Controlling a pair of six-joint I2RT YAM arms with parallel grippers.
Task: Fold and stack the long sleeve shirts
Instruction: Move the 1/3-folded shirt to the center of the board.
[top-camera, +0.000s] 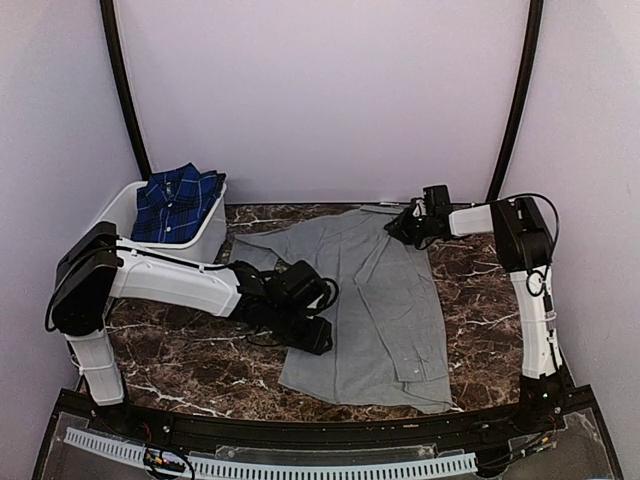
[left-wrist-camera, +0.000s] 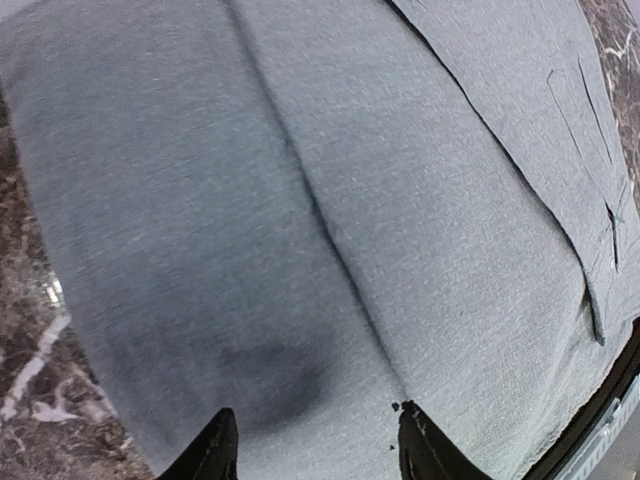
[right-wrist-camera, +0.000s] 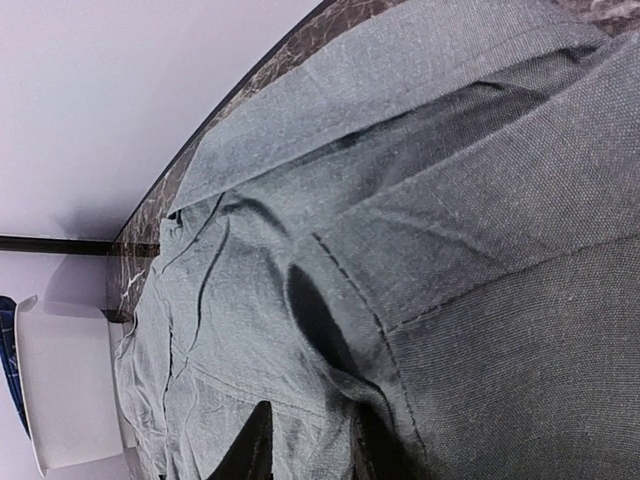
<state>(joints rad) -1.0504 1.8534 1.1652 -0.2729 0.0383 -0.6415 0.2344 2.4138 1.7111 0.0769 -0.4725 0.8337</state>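
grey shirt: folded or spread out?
Spread: grey shirt lies flat at full length on the table, one sleeve out toward the tub.

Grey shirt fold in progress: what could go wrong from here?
1. Right gripper is opening on the grey shirt near its far edge; it could slip out on a pull.
2. Left gripper is open over the cloth, pinning nothing, so the whole shirt may drag and bunch.
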